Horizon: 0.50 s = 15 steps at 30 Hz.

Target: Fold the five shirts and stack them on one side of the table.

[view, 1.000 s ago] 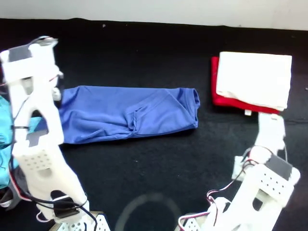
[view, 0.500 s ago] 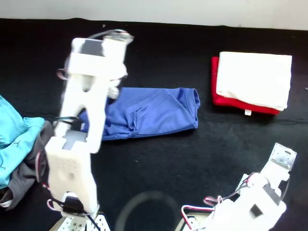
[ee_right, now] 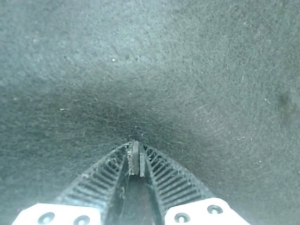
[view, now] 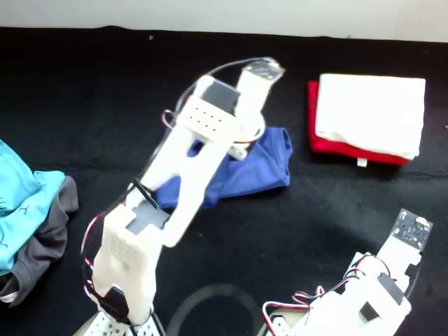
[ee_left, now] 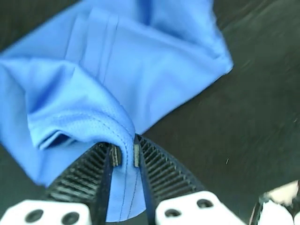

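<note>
Tabletop (view: 336,210): dark and cloth-covered, running the whole width in front of the two arms
Left arm (view: 175,189): white, stretched out on a slant from the near edge toward the middle, lying over much of the blue shirt from where I stand
Right arm (view: 364,308): white, folded low at the near right corner, well apart from every shirt
Blue shirt (view: 269,164): in the middle of the tabletop, rumpled and partly doubled over itself, one hemmed edge caught up by the left arm; its far end is near the red shirt, not touching it
White shirt (view: 369,115): folded into a neat rectangle at the far right side, lying on top of the red one
Red shirt (view: 318,143): folded, under the white shirt, showing along two of its edges
Cyan shirt (view: 17,203): unfolded heap at the left edge
Grey shirt (view: 49,238): crumpled, partly under the cyan one
Left pincer (ee_left: 125,154): pinching a stitched fold of the blue shirt (ee_left: 140,70)
Right pincer (ee_right: 136,159): tips pressed together on nothing, over bare tabletop
</note>
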{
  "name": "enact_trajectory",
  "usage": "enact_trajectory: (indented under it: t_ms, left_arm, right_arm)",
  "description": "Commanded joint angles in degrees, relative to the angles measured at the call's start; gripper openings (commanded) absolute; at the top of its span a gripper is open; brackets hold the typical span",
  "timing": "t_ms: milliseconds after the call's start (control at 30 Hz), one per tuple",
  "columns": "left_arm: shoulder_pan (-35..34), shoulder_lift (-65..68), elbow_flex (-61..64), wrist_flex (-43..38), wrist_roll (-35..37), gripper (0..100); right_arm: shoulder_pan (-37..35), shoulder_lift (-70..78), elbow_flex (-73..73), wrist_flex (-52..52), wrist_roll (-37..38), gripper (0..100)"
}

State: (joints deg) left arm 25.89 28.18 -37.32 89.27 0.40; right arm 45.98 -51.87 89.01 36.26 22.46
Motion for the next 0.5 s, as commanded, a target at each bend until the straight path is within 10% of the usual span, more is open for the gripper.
enact_trajectory:
  t_ms: [0, 467]
  left_arm:
    - [3.30, -3.38, -1.98, -5.10, 0.44, 1]
    - [8.48, 4.79, -2.24, -16.70, 0.35, 1]
  right_arm:
    - [-0.92, 0.04, 1.98, -1.19, 0.26, 0.7]
    - [-1.01, 0.04, 1.98, -1.19, 0.26, 0.7]
